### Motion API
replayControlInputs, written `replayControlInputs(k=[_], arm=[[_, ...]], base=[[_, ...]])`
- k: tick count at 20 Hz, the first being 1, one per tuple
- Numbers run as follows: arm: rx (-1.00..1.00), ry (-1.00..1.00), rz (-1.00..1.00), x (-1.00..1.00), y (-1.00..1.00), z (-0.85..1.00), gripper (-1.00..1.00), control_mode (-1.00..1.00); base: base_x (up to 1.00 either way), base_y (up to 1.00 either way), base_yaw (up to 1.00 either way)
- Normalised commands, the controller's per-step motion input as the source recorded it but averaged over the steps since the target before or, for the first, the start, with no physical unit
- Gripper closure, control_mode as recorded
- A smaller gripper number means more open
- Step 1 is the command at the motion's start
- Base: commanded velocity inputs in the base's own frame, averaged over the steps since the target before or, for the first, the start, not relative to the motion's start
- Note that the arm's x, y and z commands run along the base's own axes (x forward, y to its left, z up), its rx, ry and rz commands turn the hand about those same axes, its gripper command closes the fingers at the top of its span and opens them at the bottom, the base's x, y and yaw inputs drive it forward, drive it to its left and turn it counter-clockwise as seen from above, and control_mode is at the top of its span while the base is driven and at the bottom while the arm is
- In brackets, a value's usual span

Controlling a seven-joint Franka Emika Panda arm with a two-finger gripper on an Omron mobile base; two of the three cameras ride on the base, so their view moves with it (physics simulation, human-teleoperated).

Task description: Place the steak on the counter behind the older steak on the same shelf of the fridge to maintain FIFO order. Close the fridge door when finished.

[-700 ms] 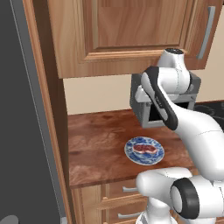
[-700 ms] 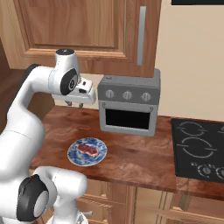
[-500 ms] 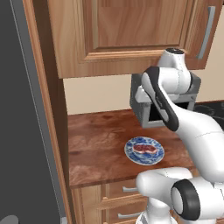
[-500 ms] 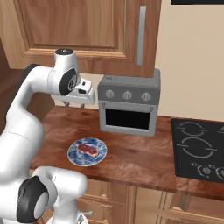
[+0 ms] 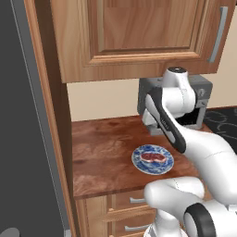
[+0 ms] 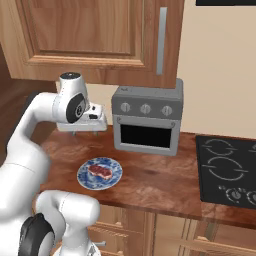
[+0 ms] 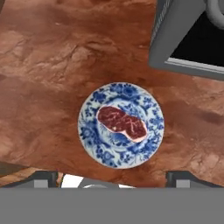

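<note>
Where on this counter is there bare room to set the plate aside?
The counter is bare from the fridge-side wood panel to the blue plate, and between plate and cooktop in front of the toaster oven. Crowded behind the plate, where the oven stands and the gripper hangs.

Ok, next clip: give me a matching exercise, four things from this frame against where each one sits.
Things:
1. steak
2. plate
3. toaster oven
4. end effector

Places:
a. at the back of the counter, below the wall cabinet
b. above the counter, open
c. on the blue patterned plate
d. flat on the counter

Pairs: 1-c, 2-d, 3-a, 4-b
</note>
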Motion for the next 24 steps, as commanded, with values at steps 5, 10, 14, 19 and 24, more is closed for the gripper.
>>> replayControlInputs(k=[5, 10, 14, 19, 24], arm=[[-0.03, 0.00, 0.37, 0.00, 0.00, -1.00, -1.00, -1.00], [0.00, 0.00, 0.33, 0.05, 0.00, -0.74, -1.00, -1.00], [-0.04, 0.00, 0.29, 0.17, 0.00, -0.38, -1.00, -1.00], [-0.06, 0.01, 0.20, 0.23, -0.01, -0.29, -1.00, -1.00], [-0.02, 0.06, 0.13, 0.21, 0.00, -0.17, -1.00, -1.00]], base=[[0.00, 0.00, 0.00], [0.00, 0.00, 0.00], [0.00, 0.00, 0.00], [0.00, 0.00, 0.00], [0.00, 0.00, 0.00]])
